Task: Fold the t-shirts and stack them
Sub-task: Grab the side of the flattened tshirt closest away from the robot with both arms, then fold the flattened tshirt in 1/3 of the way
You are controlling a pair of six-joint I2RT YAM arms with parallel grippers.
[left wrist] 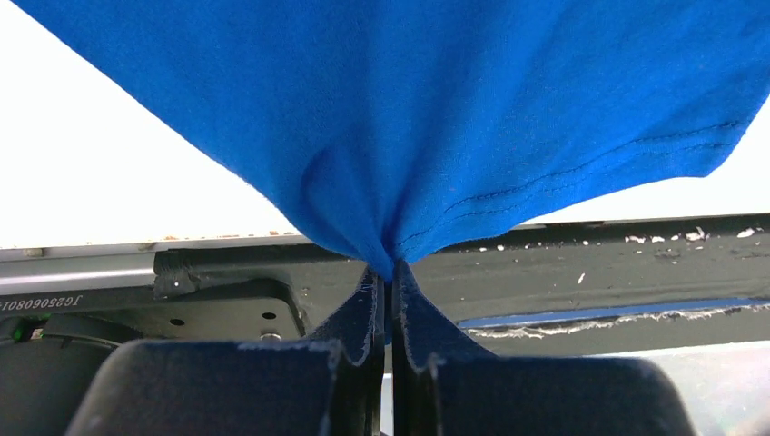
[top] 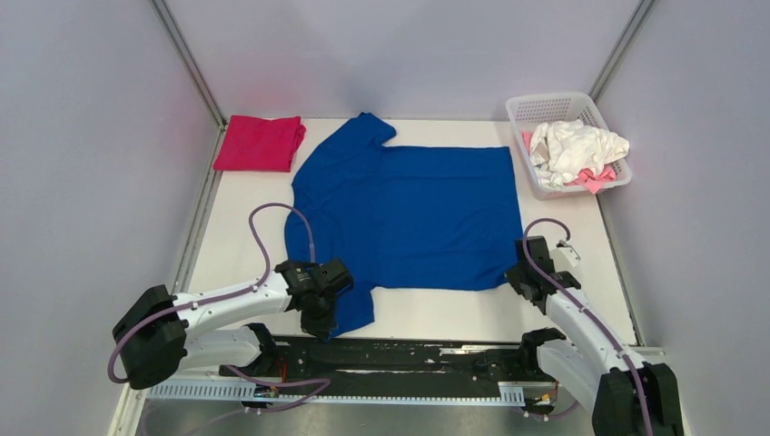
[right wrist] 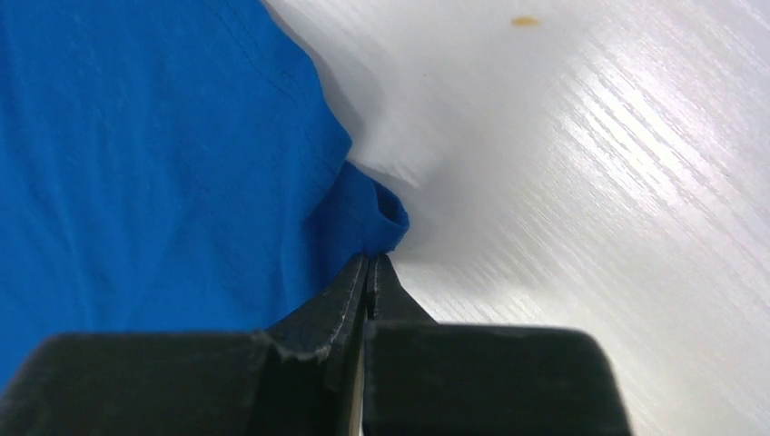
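Shirt: we see the royal-blue cloth t-shirt spread flat on the white tabletop.
Left pincer: pinching the near sleeve's edge.
Right pincer: pinching the near hem corner.

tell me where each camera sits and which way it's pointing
Top external: above and behind the bases, looking down at the table and blue t-shirt; left hand and right hand show.
Left wrist: on the left arm, looking along its shut hand at the pinched sleeve.
Right wrist: on the right arm, looking along its shut hand at a pinched corner.
Shared: all three see the blue t-shirt.
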